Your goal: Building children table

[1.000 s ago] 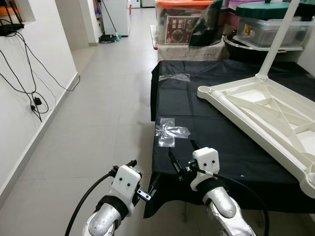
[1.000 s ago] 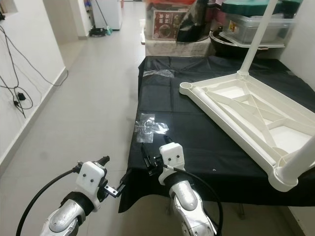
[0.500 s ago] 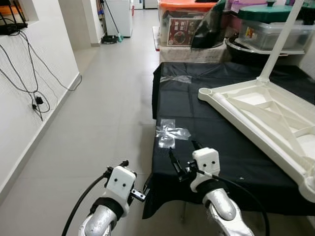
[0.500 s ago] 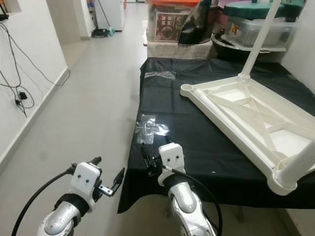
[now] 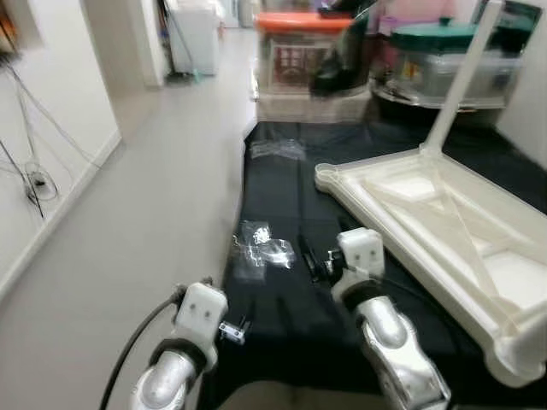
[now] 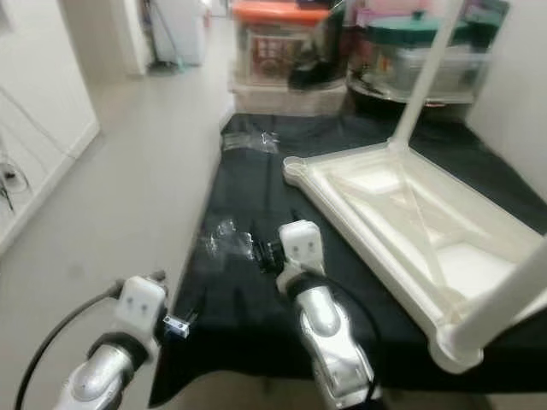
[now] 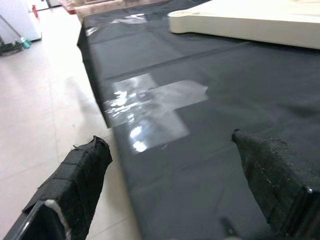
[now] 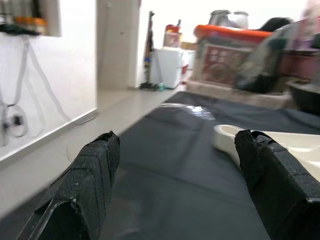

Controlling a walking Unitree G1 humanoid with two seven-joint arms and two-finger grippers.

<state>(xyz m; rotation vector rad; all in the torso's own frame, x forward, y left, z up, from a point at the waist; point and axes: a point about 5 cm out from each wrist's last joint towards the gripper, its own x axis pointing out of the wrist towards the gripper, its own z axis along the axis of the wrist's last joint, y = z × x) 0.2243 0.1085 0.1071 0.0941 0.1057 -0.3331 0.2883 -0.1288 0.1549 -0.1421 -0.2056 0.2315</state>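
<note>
- Two pincers, left pincer (image 7: pixel 170 185) and right pincer (image 8: pixel 175 185), gape wide, empty, low over the black worktop (image 5: pixel 282 184).
- White table (image 5: pixel 444 213) lies upside down, presumably for fitting legs; plastic bag (image 5: pixel 261 243) nearby.

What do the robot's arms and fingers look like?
Both arms are shiny silver tubes with black bands, ending in white boxy wrist blocks with small dark dots. A black cable loops from each arm. The left gripper and right gripper each have two long black fingers wrapped in rough, fabric-like black tape.
</note>
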